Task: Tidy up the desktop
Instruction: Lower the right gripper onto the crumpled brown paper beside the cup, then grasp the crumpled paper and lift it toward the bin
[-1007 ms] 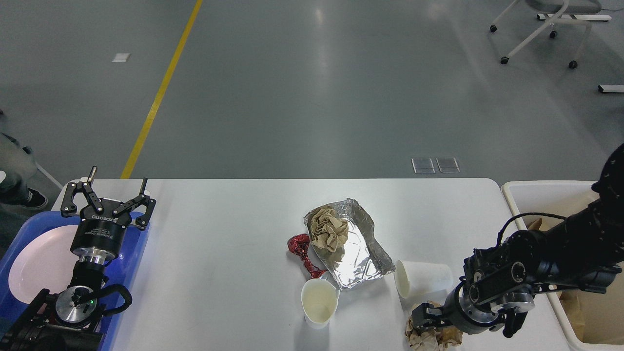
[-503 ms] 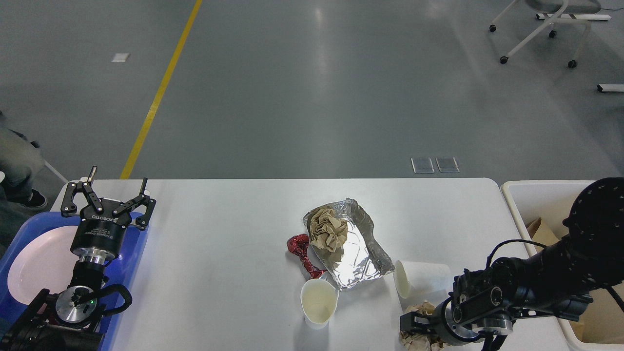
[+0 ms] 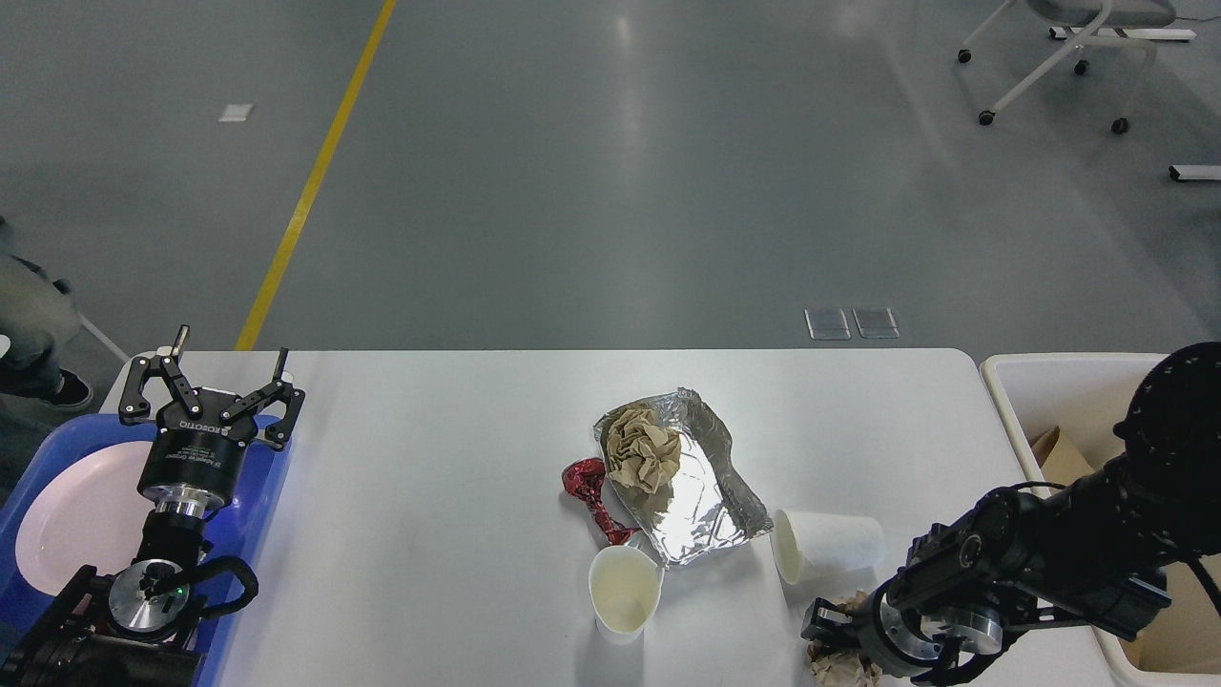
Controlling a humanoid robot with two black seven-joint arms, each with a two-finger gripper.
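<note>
The white tabletop (image 3: 429,496) spans the near middle; right claw (image 3: 828,637) sits on crumpled brown paper (image 3: 844,668) at its near right edge, grip indeterminate, while left claw (image 3: 212,374) stands spread above the blue tray (image 3: 258,496).

Glossy grey concrete floor (image 3: 610,172) is filling the bkgd, reflecting overhead light in soft patches. Yellow painted line (image 3: 315,176) is running diagonally at left. White wheeled chair base (image 3: 1059,57) is standing top right. Two clear floor plates (image 3: 852,322) are sitting nr the centre-right.
</note>
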